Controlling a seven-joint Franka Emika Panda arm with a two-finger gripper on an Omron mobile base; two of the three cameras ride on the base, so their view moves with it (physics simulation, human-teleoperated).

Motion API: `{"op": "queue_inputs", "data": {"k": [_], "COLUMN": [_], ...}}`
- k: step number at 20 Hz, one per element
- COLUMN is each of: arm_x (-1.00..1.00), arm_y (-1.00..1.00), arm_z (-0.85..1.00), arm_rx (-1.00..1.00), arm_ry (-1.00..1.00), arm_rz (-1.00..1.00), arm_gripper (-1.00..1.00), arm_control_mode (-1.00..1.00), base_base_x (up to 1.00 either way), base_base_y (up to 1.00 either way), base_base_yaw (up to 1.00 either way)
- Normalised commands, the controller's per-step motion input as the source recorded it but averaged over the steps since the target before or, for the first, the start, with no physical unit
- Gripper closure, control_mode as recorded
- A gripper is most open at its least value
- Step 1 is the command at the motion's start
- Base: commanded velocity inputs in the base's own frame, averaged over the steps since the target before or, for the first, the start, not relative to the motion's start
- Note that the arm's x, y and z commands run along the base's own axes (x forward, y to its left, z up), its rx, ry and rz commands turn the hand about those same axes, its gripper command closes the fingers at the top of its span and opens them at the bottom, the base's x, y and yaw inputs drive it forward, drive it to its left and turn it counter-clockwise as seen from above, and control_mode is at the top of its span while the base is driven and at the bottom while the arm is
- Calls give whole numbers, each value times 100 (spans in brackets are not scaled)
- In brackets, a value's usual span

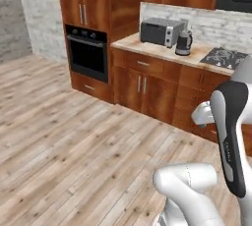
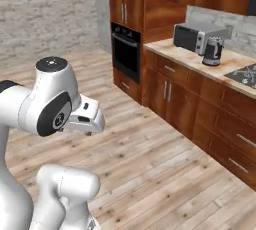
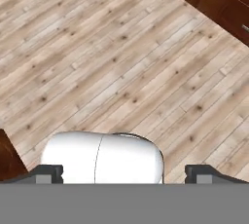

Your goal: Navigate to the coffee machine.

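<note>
An electric kettle (image 1: 183,42) stands on the worktop (image 1: 147,48) against the back wall, just beside the right end of a grey microwave (image 1: 160,31), with a cooktop (image 1: 225,58) further right. Wooden cupboards (image 1: 147,85) sit under the worktop, and a black built-in oven (image 1: 87,53) is in the tall unit to the left. A wide stretch of wooden floor (image 1: 64,141) lies between the robot and the cupboards. In the hand view the fingers (image 3: 48,173) are spread wide, holding nothing, and point down at the floor.
</note>
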Motion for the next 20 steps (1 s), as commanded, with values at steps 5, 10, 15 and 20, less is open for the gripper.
{"op": "queue_inputs", "data": {"k": [5,10,15,20], "arm_x": [0,0,0,0], "arm_y": [0,0,0,0], "arm_z": [0,0,0,0], "arm_rx": [0,0,0,0], "arm_ry": [0,0,0,0], "arm_rz": [0,0,0,0], "arm_gripper": [-100,-100,-100,-100], "arm_control_mode": [100,100,100,100], "base_base_x": [7,88,100,68], "base_base_y": [-10,39,18,-57], "base_base_yaw": [-94,-67,-55,-62]}}
